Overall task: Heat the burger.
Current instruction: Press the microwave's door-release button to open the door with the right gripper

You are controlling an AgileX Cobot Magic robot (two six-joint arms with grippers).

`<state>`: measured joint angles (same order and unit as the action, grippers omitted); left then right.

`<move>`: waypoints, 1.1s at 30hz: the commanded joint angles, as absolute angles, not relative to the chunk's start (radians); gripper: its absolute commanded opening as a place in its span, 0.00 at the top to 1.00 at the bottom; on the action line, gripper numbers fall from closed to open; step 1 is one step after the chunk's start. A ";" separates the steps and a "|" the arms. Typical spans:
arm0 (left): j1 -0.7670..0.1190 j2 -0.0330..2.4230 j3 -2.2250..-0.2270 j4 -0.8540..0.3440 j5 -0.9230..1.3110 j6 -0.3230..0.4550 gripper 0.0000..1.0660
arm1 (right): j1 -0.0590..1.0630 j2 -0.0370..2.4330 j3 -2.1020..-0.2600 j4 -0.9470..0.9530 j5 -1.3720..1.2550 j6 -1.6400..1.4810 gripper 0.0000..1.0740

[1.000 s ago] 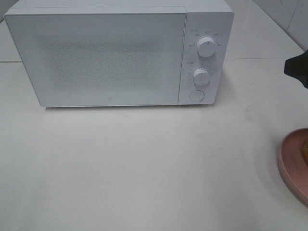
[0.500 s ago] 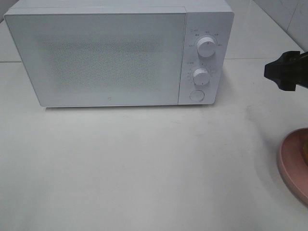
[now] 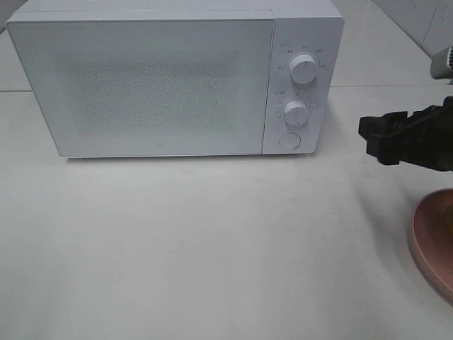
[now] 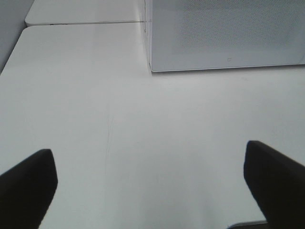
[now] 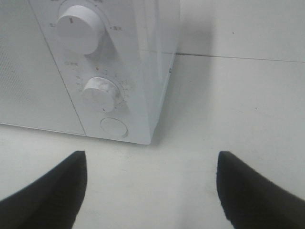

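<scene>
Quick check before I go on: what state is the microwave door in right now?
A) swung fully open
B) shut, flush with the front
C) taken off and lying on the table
B: the microwave door sits flush beside the control panel with no gap showing, and the right gripper, its fingers spread, is apart from it.

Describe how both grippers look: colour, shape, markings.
Both are matte black. The left gripper shows two wedge-shaped fingers with rounded tips. The right gripper has a blocky body and the same fingers. No markings are visible.
</scene>
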<state>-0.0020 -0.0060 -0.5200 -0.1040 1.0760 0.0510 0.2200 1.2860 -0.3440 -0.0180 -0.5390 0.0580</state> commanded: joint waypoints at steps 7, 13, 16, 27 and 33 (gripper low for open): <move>-0.001 -0.022 -0.516 -0.110 1.066 0.050 0.06 | 0.376 1.397 -0.294 0.307 -0.806 -0.190 0.31; -0.001 -0.022 -0.516 -0.110 1.066 0.050 0.06 | 0.544 1.490 -0.295 0.523 -0.990 -0.282 0.31; -0.001 -0.022 -0.516 -0.110 1.066 0.050 0.06 | 0.618 1.535 -0.295 0.608 -1.077 -0.292 0.31; -0.001 -0.022 -0.516 -0.110 1.066 0.050 0.06 | 0.831 1.664 -0.307 0.849 -1.300 -0.291 0.31; -0.001 -0.022 -0.516 -0.110 1.066 0.050 0.06 | 0.876 1.692 -0.345 0.918 -1.304 -0.296 0.31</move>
<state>-0.0020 -0.0060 -0.5200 -0.1040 1.0760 0.0510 0.8650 1.6830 -0.3270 0.9010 -1.2070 -0.2860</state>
